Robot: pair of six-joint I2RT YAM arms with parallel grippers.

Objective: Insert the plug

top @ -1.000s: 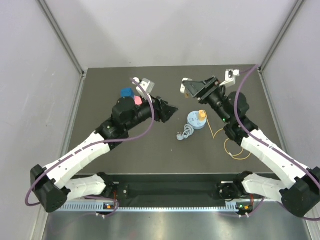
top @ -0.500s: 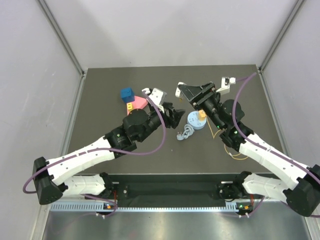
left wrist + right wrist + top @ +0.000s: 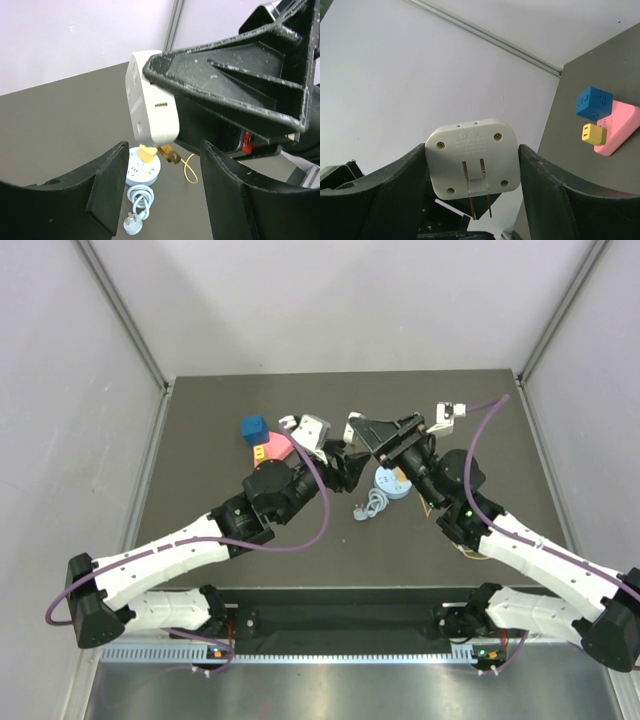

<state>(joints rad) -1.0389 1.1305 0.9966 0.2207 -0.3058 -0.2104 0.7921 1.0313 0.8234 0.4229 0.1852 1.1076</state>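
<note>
The plug [image 3: 146, 153], a small yellow block, sits on top of the light-blue round disc [image 3: 142, 173], and its thin yellow wire [image 3: 189, 170] loops off to the right. In the top view my right arm hides the plug. My right gripper [image 3: 472, 156] is shut on a white square block [image 3: 472, 156] whose two brass prongs [image 3: 481, 202] point down; it hangs above the disc [image 3: 390, 484]. My left gripper [image 3: 162, 187] is open with nothing between its fingers, just left of the white block [image 3: 356, 427] and high above the table.
A grey coiled cord with its own plug [image 3: 370, 507] lies in front of the disc. At the back left lie a blue cube [image 3: 254, 427] and a pink block [image 3: 276, 446] with a small yellow cube [image 3: 593, 134] on it. The two grippers nearly touch mid-table.
My left arm has moved only a little. My right gripper has carried the white block left, so the two grippers now meet.
</note>
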